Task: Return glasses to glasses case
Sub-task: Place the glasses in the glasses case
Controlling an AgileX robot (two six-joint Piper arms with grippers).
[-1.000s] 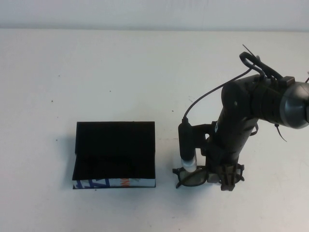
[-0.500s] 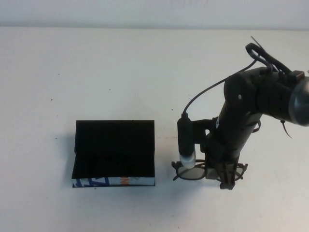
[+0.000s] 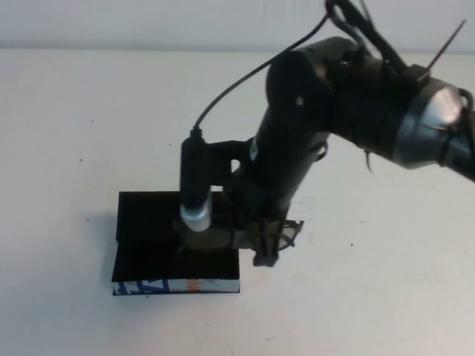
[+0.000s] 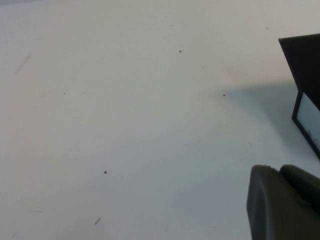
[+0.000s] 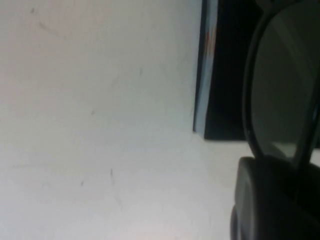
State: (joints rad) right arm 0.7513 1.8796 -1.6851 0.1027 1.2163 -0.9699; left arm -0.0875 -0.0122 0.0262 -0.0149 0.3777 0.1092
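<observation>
Right gripper (image 3: 266, 239), lower centre of the high view, clamped on dark-framed glasses (image 3: 211, 239) with tinted lenses, above the right edge of the open black case (image 3: 148, 245). Left gripper (image 4: 282, 202) low over the white table (image 4: 125, 125); opening not discernible.

glasses (image 3: 211, 239): mostly hidden by right arm | glasses case (image 4: 306, 85): partly hidden by right arm
</observation>
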